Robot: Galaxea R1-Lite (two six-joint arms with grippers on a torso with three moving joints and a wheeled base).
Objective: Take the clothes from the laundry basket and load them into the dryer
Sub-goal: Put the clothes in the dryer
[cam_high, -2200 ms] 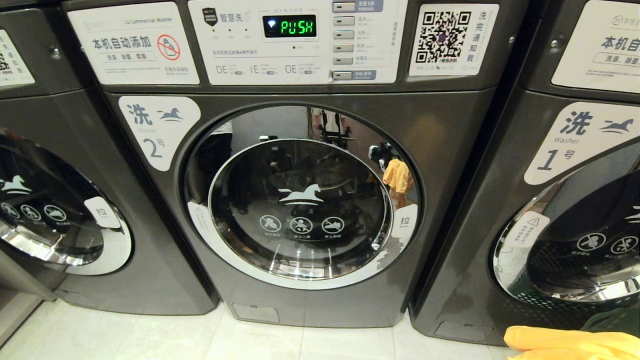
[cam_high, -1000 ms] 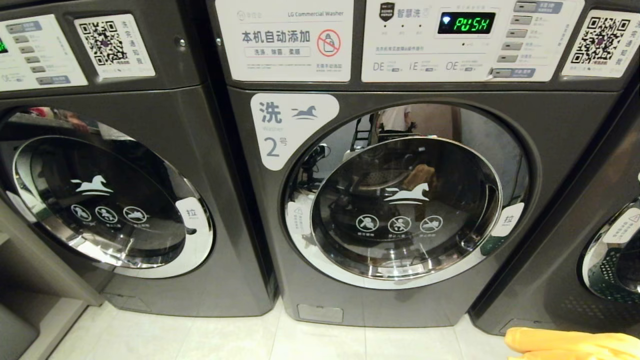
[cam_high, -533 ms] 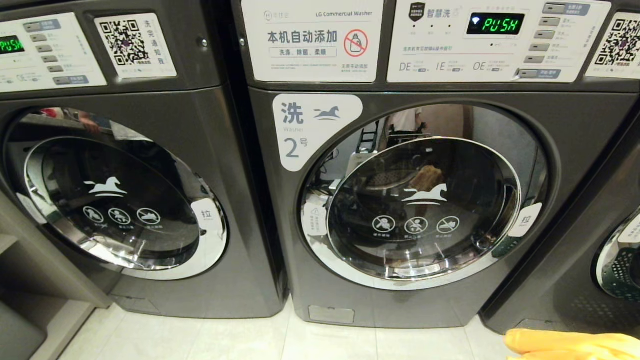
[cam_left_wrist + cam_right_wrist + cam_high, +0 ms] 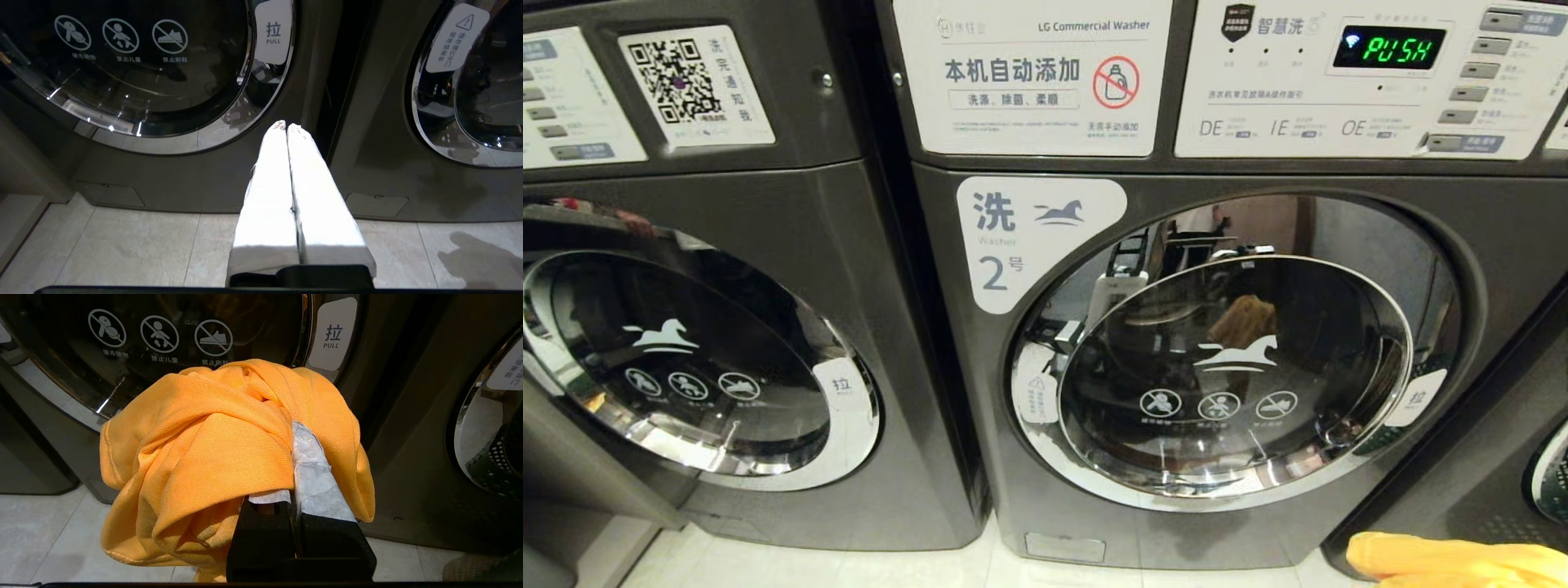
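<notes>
An orange garment [image 4: 212,449] is bunched over my right gripper [image 4: 292,430], which is shut on it just in front of a round door with a white PULL tab [image 4: 334,332]. A fold of the same orange cloth [image 4: 1454,563] shows at the head view's lower right corner. Facing me is a dark grey front-loader marked Washer 2 [image 4: 1045,245]. Its glass door [image 4: 1225,376] is shut and its display reads PUSH. My left gripper [image 4: 286,127] hangs shut and empty, low before the gap between two machines. The laundry basket just shows at the right wrist view's lower right edge.
An identical machine [image 4: 686,367] stands to the left and another [image 4: 1527,392] to the right, both close beside the middle one. Pale floor tiles [image 4: 809,563] run along their bases. A grey ledge [image 4: 556,523] juts out at the far left.
The whole view has shifted: machine 2 slid right in the picture, then grew larger and lower, so the camera turned and came closer. The orange cloth stays in its corner.
</notes>
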